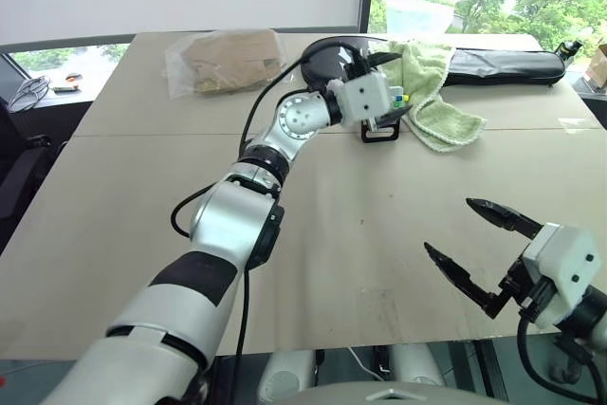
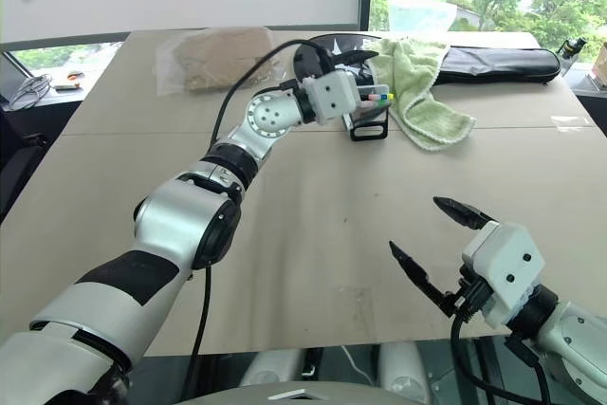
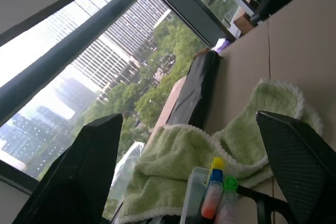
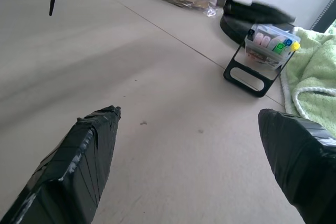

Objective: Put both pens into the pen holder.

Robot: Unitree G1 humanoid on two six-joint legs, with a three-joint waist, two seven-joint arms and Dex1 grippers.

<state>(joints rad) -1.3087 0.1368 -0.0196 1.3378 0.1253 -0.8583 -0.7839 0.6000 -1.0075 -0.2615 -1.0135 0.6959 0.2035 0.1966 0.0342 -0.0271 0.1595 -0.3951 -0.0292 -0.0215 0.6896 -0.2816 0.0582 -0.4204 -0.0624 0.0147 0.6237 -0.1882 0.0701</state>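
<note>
Two grippers: both show over the tan tabletop (image 1: 379,234), one far out and one close in.
Left gripper (image 3: 210,145): it sits at the far middle of the tabletop, right by the pen holder; its two black fingers (image 3: 79,177) are spread wide apart and nothing is between them.
Right gripper (image 1: 474,244): it hangs above the near right corner of the tabletop; its fingers (image 4: 84,161) are wide apart and hold nothing.
Pen holder (image 4: 260,59): a small black wire stand with a clear box on top, upright near the far edge of the tabletop, in the middle.
Pens (image 4: 281,45): coloured tips, blue, green, yellow and orange-pink, poke out of the clear box; which tips belong to the two pens cannot be told.
Green towel (image 1: 422,87): soft and crumpled, it lies just beside the pen holder on the right and touches the long case.
Long black case (image 1: 503,65): it lies along the far right edge of the tabletop.
Black round thing (image 2: 322,54): it sits just behind the pen holder, partly hidden by the left arm.
Clear bag (image 1: 223,62): it has brown stuff inside and lies near the far left edge, well apart from the pen holder.
In the way: the left arm and its black cable (image 1: 266,92) cross the middle of the tabletop and cover part of the pen holder.
</note>
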